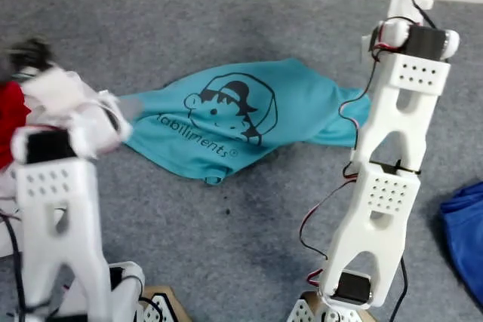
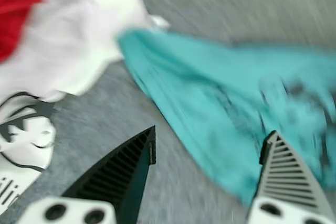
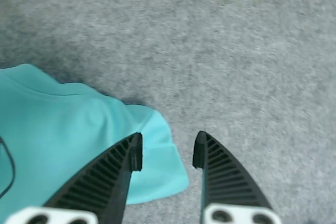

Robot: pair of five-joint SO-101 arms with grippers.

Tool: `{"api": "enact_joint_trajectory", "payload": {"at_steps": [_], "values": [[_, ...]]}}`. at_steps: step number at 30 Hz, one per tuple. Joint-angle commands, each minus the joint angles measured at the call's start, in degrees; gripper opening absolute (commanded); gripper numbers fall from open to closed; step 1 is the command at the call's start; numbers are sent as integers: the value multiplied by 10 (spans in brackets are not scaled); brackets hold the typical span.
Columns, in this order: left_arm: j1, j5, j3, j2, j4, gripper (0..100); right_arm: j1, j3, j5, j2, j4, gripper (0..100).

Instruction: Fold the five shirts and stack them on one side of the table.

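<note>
A teal shirt [image 1: 226, 122] with a black cartoon print lies crumpled across the middle of the grey table. My left gripper [image 2: 210, 135] is open, moving well above the shirt's left end [image 2: 220, 108], with one finger over bare table and the other over teal cloth. In the high view it is a blur [image 1: 113, 118] at the shirt's left tip. My right gripper [image 3: 168, 137] stands open with a narrow gap over the shirt's right corner [image 3: 152, 150], holding nothing. The right arm [image 1: 392, 164] rises along the shirt's right end.
A heap of white [image 2: 79, 35] and red [image 2: 16, 9] shirts lies at the far left [image 1: 9, 118], beside the left arm. A blue shirt [image 1: 464, 239] sits at the right edge. Bare grey table [image 1: 226, 246] spreads in front of and behind the teal shirt.
</note>
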State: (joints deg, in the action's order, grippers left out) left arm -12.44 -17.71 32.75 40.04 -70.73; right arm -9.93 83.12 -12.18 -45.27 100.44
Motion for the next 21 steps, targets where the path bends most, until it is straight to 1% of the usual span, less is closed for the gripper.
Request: {"api": "enact_joint_trajectory", "payload": {"at_steps": [1, 3, 5, 10, 14, 16, 21], "values": [[102, 40, 73, 96, -19, 307, -20, -20, -8, 40, 9, 170], [133, 41, 115, 123, -19, 294, -21, -82, -8, 80, 9, 170], [153, 41, 142, 120, -8, 284, -18, -168, -8, 145, 9, 170], [182, 40, 173, 62, 28, 280, 0, -414, -10, 324, -10, 170], [237, 40, 171, -3, 36, 280, -1, -589, -10, 400, -93, 170], [262, 40, 173, -29, 59, 280, -3, -673, -9, 422, -150, 170], [282, 42, 171, -89, 116, 276, 0, -841, -8, 464, -265, 170]]}}
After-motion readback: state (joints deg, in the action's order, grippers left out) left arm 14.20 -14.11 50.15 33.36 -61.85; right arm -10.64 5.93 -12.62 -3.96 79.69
